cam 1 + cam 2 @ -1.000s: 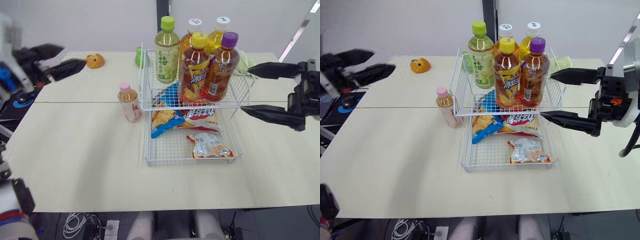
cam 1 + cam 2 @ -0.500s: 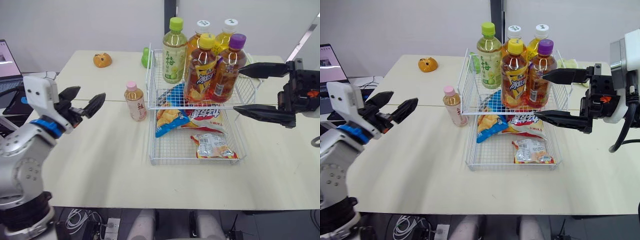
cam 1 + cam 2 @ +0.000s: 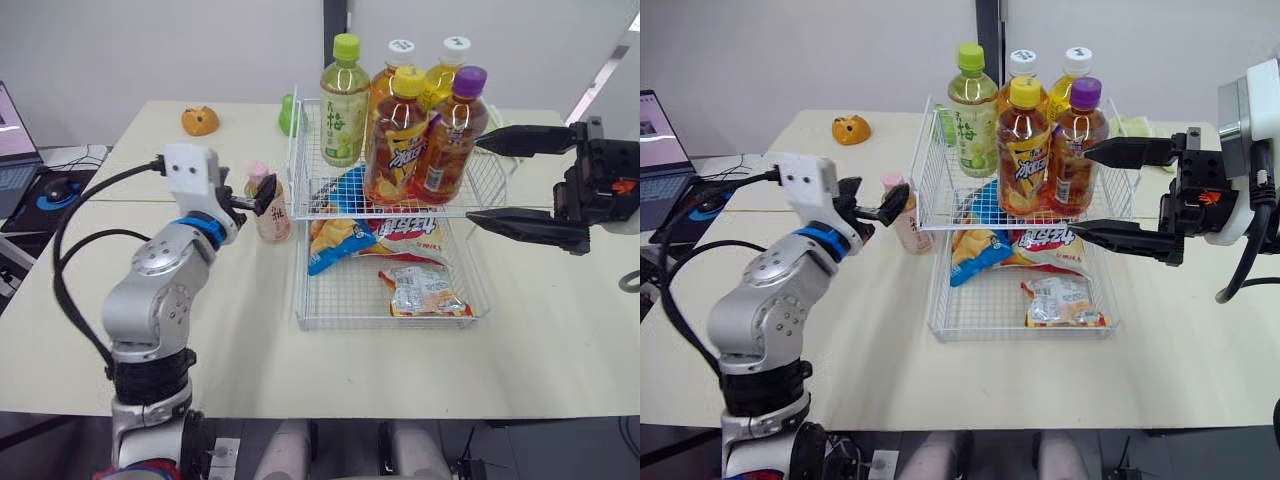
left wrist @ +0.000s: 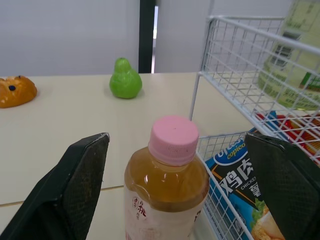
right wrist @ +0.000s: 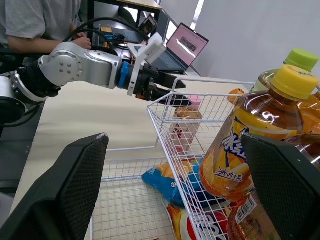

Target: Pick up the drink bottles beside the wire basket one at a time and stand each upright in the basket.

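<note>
Jaws apart, the left gripper (image 4: 176, 136) brackets the last bottle (image 4: 167, 195) on the table, one finger (image 4: 80, 180) on either side of it, and from the wrist we see a gap on both sides of the bottle, so nothing is clamped yet. The pink-capped bottle stands on the table just beside the left wall of the basket (image 3: 345, 300), near its upper tier. Its long axis is vertical, cap up and base flat on the table, so it needs no turning, only a lift and a shift across. We judge the step in hand to be the grasp. The fingers look level with the cap and shoulder, so we would lower them to the labelled body before closing, where the grip is broader and the bottle is less likely to pivot. The finger on the basket side sits close to the wire, and we would keep it clear as it closes. The lift should then go straight up, high enough for the base to clear the top rim, with the bottle kept vertical. The open mesh at the left front of the upper tier, beside the five bottles (image 3: 400, 135) already standing there, looks the likeliest spot. On the far side, the right gripper (image 3: 476, 180) hangs empty with its jaws wide apart at the basket's right wall.
</note>
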